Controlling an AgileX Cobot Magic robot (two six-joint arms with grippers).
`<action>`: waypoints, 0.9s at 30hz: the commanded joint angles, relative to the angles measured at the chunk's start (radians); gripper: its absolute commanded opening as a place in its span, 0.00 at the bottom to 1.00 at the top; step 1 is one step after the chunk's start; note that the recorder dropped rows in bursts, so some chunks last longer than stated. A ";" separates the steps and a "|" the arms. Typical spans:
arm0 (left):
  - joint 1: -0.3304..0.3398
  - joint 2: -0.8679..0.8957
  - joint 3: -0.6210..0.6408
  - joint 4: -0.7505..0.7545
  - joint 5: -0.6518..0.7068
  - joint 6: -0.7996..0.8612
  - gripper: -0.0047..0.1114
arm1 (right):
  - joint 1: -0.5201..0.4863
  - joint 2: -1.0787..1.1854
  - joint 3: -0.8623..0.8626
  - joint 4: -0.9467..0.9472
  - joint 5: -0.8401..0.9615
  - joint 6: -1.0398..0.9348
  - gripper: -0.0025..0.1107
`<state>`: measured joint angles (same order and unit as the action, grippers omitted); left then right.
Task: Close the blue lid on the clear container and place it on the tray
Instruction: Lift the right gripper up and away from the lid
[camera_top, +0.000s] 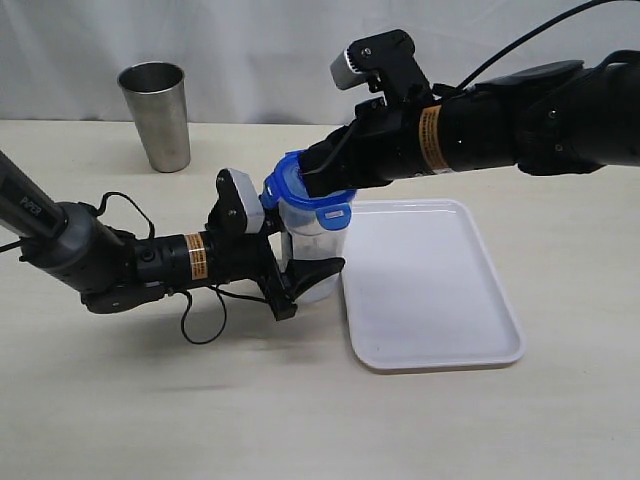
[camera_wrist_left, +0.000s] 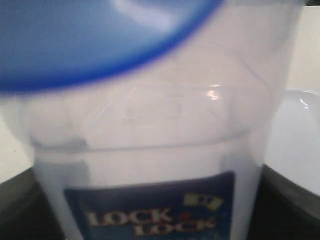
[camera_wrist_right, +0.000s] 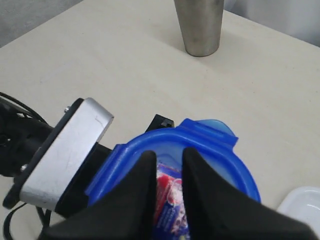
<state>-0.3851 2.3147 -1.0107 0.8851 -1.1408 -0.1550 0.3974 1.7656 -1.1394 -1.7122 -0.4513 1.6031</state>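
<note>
On the beige tabletop (camera_top: 150, 400) the blue lid (camera_top: 288, 186) is sitting atop the clear container (camera_top: 318, 245). The right gripper (camera_wrist_right: 170, 157), fingers nearly closed, is pressing on it, probably to seat it. The left gripper (camera_top: 305, 280) is clamping the container steady, just beside the tray (camera_top: 440, 300).

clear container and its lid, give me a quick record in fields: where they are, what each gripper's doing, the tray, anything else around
clear container: upright on the table, just left of the tray in the exterior view, not on it
blue lid: sitting on the container's mouth; one flap looks flared out
left gripper: shut around the container's lower part
right gripper: fingers close together, tips on the lid's top
tray: white, nothing on it
steel cup: upright, at the back, apart from the rest
</note>
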 joint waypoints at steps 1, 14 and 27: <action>-0.009 -0.001 -0.003 0.021 0.045 0.010 0.04 | 0.001 -0.060 0.013 -0.032 -0.035 0.090 0.35; 0.031 -0.001 -0.003 0.018 -0.064 -0.065 0.04 | -0.008 -0.227 0.061 -0.032 0.359 0.302 0.43; 0.049 -0.001 -0.013 0.163 -0.080 -0.099 0.04 | -0.334 -0.107 0.059 -0.032 0.312 0.379 0.37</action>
<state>-0.3356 2.3207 -1.0170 1.0059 -1.1963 -0.2344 0.1103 1.6532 -1.0827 -1.7421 -0.2290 1.9895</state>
